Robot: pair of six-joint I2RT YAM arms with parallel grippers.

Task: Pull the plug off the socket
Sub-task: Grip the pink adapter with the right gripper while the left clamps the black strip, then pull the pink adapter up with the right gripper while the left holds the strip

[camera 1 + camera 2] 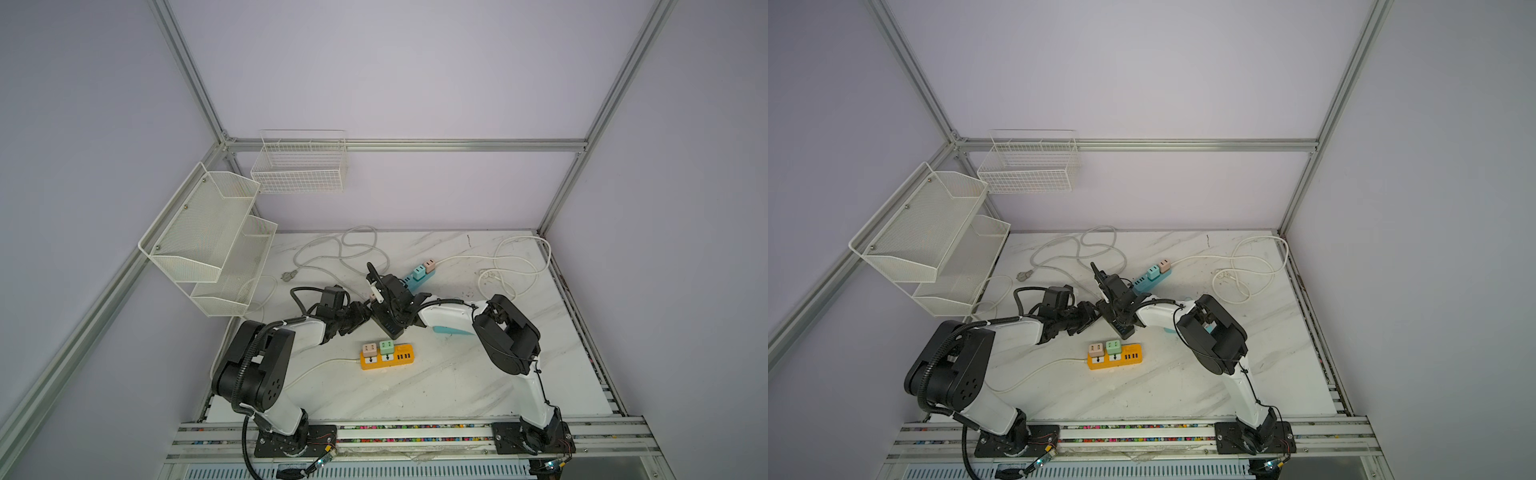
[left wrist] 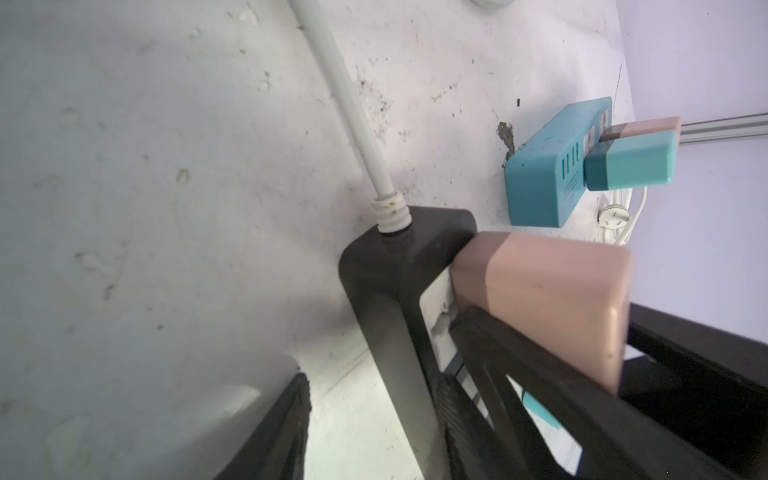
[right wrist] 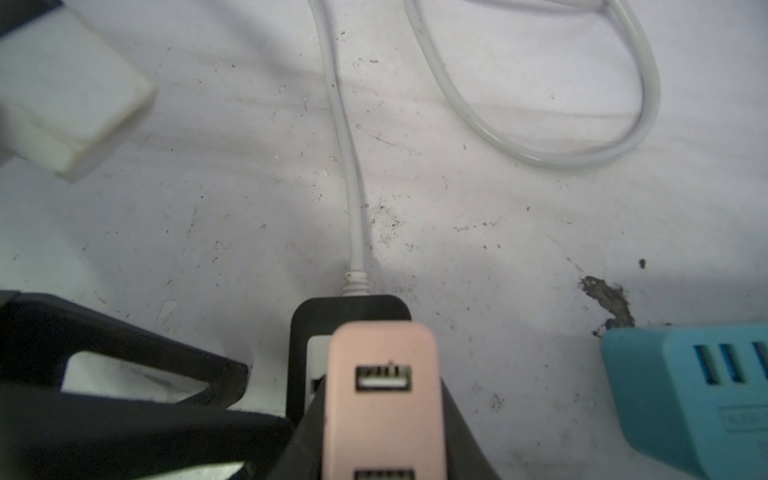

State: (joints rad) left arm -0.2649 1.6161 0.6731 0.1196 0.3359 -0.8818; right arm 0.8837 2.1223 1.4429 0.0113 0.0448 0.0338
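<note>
On the left hang a two-tier mesh shelf [image 1: 208, 232] and a wire basket [image 1: 299, 166], above the table [image 1: 457, 382]. The left jaws stand apart astride the black socket strip [image 2: 382, 266], one finger [image 2: 286, 432] clear of its side; its white cord [image 3: 356, 208] trails off behind. One pink plug [image 2: 540, 291] sits in that strip, mid-table, with the right jaws clamped on it. Just nearer lies an orange strip [image 1: 386, 356] carrying two plugs; to the right a teal strip [image 2: 536, 183] carrying two more crowds close. Three strips, five plugs.
</note>
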